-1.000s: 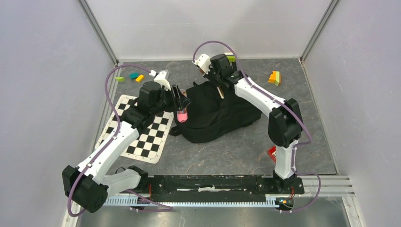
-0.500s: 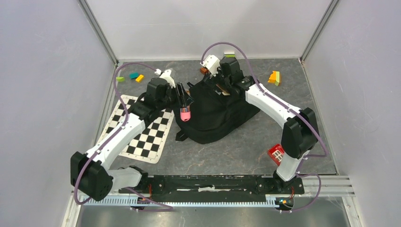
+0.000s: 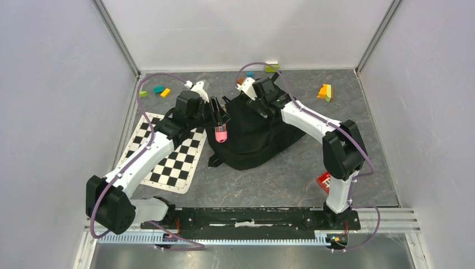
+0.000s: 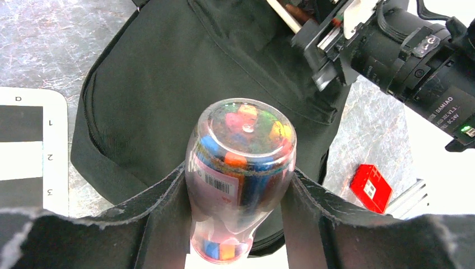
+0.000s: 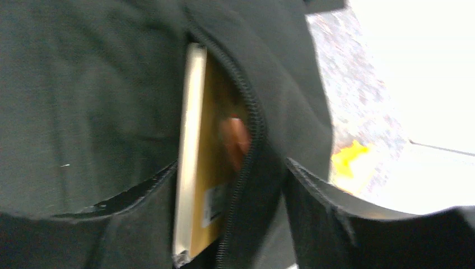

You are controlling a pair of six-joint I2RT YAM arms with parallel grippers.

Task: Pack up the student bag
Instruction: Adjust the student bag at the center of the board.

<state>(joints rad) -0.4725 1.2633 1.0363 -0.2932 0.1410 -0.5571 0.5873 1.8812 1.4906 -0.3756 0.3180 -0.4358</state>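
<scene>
R end effector (image 5: 231,168) wide now, book (image 5: 196,168) in bag (image 3: 252,140), L end effector (image 4: 238,174) still grips bottle (image 4: 241,140)

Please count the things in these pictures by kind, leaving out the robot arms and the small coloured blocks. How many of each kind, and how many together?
student bag, black: 1
checkered board: 1
clear bottle with coloured pieces inside: 1
book in the bag's opening: 1
red box: 1
Total: 5
</scene>
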